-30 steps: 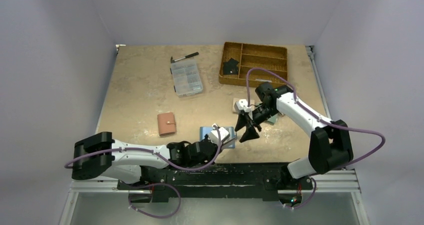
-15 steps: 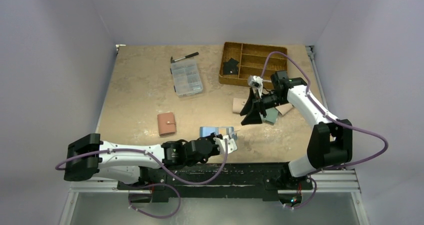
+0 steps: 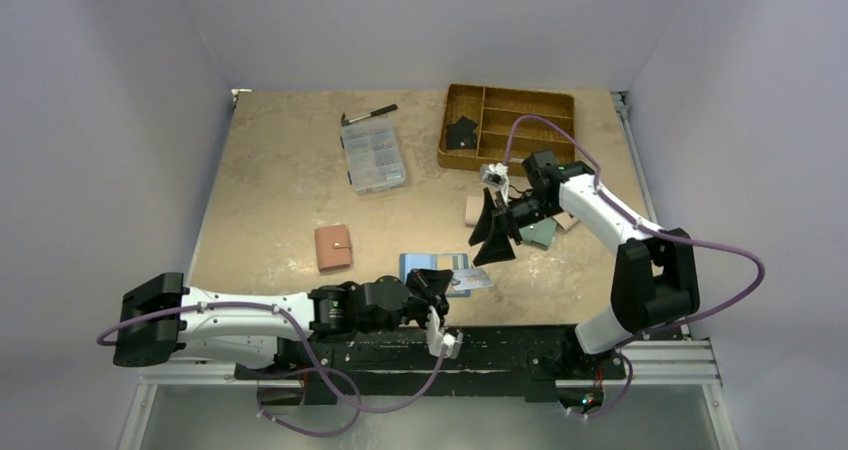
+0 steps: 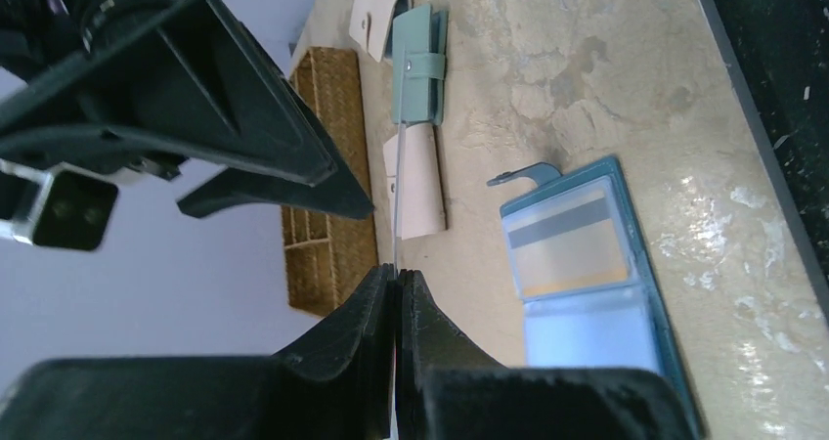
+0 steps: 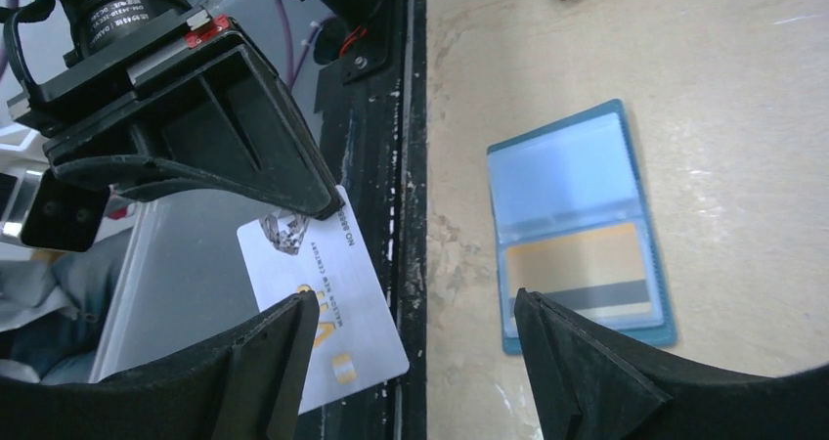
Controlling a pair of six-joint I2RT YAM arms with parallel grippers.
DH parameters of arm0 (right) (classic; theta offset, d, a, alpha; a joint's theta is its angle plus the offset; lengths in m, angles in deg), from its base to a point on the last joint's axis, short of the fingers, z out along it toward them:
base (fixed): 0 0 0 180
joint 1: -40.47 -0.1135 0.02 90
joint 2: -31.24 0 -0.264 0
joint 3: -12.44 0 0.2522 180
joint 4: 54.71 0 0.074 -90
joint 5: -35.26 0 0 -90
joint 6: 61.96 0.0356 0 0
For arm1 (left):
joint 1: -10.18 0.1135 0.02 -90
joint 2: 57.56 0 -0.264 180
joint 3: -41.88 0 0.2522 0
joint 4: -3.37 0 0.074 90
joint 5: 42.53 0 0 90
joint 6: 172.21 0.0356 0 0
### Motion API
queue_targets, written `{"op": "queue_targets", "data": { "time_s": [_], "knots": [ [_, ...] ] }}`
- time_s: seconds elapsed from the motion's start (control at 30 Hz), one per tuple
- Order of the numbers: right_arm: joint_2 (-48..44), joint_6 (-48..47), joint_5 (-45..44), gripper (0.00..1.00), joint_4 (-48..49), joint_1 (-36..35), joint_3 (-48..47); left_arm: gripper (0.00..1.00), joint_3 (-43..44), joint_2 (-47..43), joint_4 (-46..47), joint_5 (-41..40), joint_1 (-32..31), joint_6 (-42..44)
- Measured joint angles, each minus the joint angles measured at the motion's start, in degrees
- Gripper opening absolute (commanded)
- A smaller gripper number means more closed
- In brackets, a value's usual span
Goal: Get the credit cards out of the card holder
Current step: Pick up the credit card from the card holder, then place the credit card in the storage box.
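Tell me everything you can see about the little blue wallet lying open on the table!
The card holder lies open and flat on the table, near its front edge. Its rim is dark blue, the inside lighter blue with two clear-looking pockets. One pocket holds a tan card with a grey stripe; the other looks empty. A small tab sticks out from one side. Only the table seems to touch it.
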Motion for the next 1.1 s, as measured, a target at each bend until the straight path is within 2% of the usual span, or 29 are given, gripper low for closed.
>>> {"op": "queue_targets", "data": {
  "time_s": [0.4, 0.53, 0.63, 0.8, 1.03, 1.07, 1.1],
  "knots": [
    [6.6, 1.6, 0.4, 0.82, -1.0, -6.4, 0.0, 0.00, -0.1, 2.6, 2.4, 0.8, 0.0, 17.4],
    [7.7, 1.6, 0.5, 0.78, -1.9, -6.4, -0.3, 0.00, -0.9, 3.7, 4.1, -0.6, 0.0, 21.3],
    [8.6, 1.5, 0.7, 0.71, -2.6, -6.7, -0.7, 0.00, -1.1, 4.3, 4.8, -1.7, 0.0, 23.1],
    [10.1, 1.1, 1.7, 0.49, -3.8, -6.9, -1.3, 0.00, -1.9, 4.5, 5.5, -3.1, 0.0, 24.9],
    [10.5, 1.0, 2.2, 0.01, -4.9, -7.0, -1.9, 0.00, -2.8, 4.6, 5.2, -3.9, 0.0, 25.8],
    [10.6, 0.9, 2.3, 0.00, -5.0, -7.0, -1.9, 0.00, -3.0, 4.7, 5.0, -3.9, 0.0, 25.8],
    [10.9, 1.1, 2.3, 0.00, -5.2, -7.0, -2.1, 0.05, -3.1, 4.7, 5.0, -4.0, 0.0, 25.8]
  ]
}}
